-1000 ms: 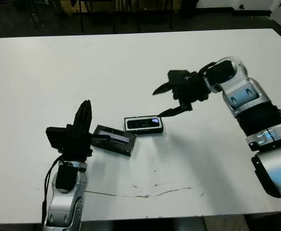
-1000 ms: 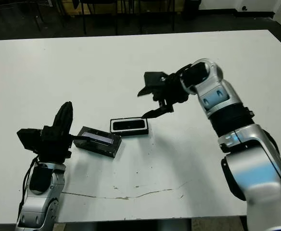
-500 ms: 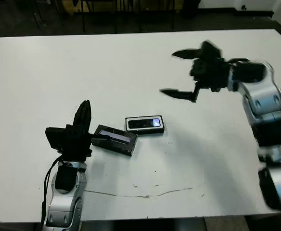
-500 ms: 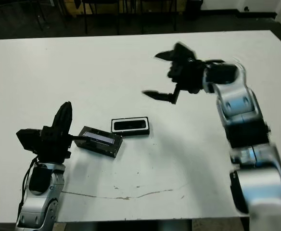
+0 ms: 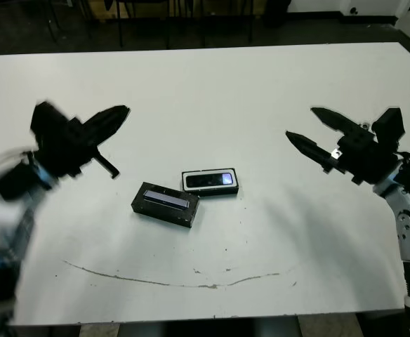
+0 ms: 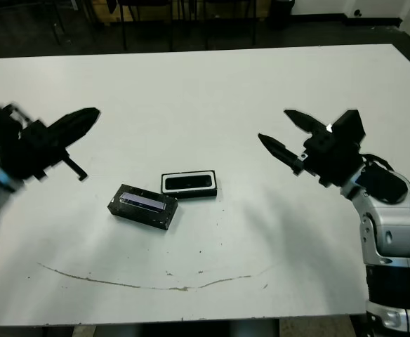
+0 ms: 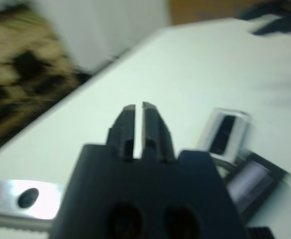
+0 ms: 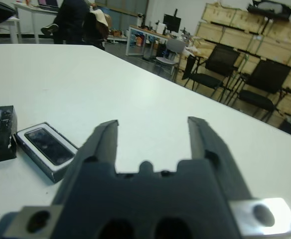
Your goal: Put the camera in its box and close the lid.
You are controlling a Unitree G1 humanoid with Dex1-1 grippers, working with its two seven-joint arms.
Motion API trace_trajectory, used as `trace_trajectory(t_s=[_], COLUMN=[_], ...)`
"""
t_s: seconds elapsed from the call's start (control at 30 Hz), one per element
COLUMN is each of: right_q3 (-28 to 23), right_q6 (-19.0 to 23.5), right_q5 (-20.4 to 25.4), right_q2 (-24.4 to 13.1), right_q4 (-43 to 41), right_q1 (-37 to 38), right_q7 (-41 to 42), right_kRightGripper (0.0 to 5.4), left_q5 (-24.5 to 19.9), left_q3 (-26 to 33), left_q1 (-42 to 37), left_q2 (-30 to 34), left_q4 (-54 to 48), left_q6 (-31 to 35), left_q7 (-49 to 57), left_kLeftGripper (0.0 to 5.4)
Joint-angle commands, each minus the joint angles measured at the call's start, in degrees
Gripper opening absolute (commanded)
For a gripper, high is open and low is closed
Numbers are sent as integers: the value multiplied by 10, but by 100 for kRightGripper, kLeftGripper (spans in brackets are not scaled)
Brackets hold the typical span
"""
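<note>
Already the camera (image 5: 210, 180) sat inside the box (image 5: 211, 181), which lay flat near the middle of the counter (image 5: 205, 84), and the lid (image 5: 165, 204) rested just beside the box on my left, one corner close to or touching it; I could not tell which. So by my reading only the closing was left. The risk I weighed was the lid itself: it lay at an angle to the box, so if I grabbed it off-centre or brought it down unaligned, it could catch the box's rim, shove the box across the counter, or sit crooked over the camera. The box being light by the look of it, any sideways nudge from a finger could slide it away.

My left tool (image 7: 139, 108) was clenched, fingers pressed together, holding nothing and raised well apart from the lid. My right tool (image 5: 306, 129) was spread wide, empty, hanging off to the right, well clear of the box.
</note>
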Motion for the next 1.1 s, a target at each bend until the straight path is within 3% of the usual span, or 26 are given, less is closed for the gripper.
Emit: trace_trajectory(t_s=[0.03, 0.2, 0.37, 0.53, 0.7, 0.83, 1.1], right_q3=[-3, -1, 2, 6, 11, 16, 21], right_q6=[14, 29, 40, 60, 62, 66, 63], right_q5=[5, 9, 11, 13, 11, 7, 4], right_q2=[-11, -12, -17, -23, -23, -28, -32], right_q4=[-6, -12, -18, -32, -40, -45, -47], right_q1=[23, 24, 25, 25, 27, 30, 34], right_q7=[-13, -25, -34, -44, -50, -54, -57], right_kRightGripper=[176, 87, 0, 0, 0, 0, 0], left_q5=[23, 80, 135, 194, 227, 252, 260], left_q3=[-76, -129, -153, -179, -182, -179, -161], left_q1=[-130, -210, -243, -259, -271, -268, -245], left_q2=[29, -3, -35, -60, -93, -107, -120], left_q4=[178, 305, 381, 434, 501, 513, 515], left_q6=[12, -45, -97, -140, -165, -122, -132], left_q7=[-198, -280, -281, -260, -230, -165, -82], left_kLeftGripper=[81, 172, 265, 359, 454, 431, 277])
